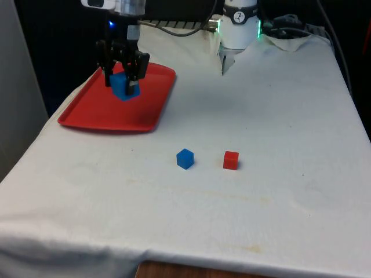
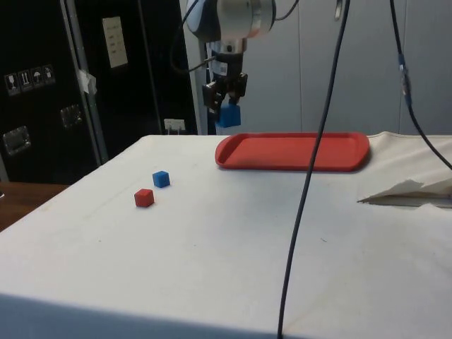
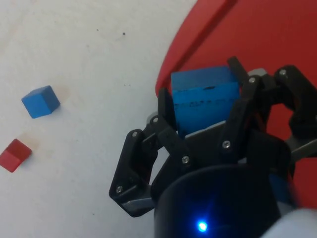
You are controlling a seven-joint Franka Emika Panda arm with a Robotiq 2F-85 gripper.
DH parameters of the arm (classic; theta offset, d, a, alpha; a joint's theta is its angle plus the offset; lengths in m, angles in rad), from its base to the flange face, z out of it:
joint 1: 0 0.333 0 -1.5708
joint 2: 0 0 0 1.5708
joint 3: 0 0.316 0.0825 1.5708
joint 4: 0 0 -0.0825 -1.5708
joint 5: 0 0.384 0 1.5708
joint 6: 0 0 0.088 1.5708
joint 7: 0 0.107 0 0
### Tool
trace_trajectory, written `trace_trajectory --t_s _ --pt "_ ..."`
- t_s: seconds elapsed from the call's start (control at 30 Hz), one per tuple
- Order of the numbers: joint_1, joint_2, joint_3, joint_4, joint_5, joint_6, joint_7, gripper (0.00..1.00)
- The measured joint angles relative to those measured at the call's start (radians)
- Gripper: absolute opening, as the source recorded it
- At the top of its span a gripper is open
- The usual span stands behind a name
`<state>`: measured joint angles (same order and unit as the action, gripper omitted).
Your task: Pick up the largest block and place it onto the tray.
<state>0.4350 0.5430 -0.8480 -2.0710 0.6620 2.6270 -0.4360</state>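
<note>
My gripper (image 1: 122, 83) is shut on a large blue block (image 1: 124, 87) and holds it in the air over the red tray (image 1: 98, 116). From the side the large blue block (image 2: 228, 115) hangs clearly above the near end of the tray (image 2: 311, 155), with the gripper (image 2: 227, 106) around it. In the wrist view the large blue block (image 3: 204, 99) sits between the black fingers (image 3: 237, 119), over the tray's edge (image 3: 198, 44).
A small blue cube (image 1: 185, 158) and a small red cube (image 1: 231, 160) lie side by side on the white cloth mid-table, apart from the tray. They appear as the blue cube (image 3: 40, 101) and red cube (image 3: 15, 154) below the wrist.
</note>
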Motion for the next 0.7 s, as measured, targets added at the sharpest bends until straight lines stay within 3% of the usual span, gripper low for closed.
trace_trajectory --t_s 0.2,0.7 --pt "0.0 -0.047 -0.002 -0.071 0.0 0.029 -0.05 0.17" --pt "-0.002 -0.101 -0.015 -0.17 0.001 0.061 -0.144 0.17"
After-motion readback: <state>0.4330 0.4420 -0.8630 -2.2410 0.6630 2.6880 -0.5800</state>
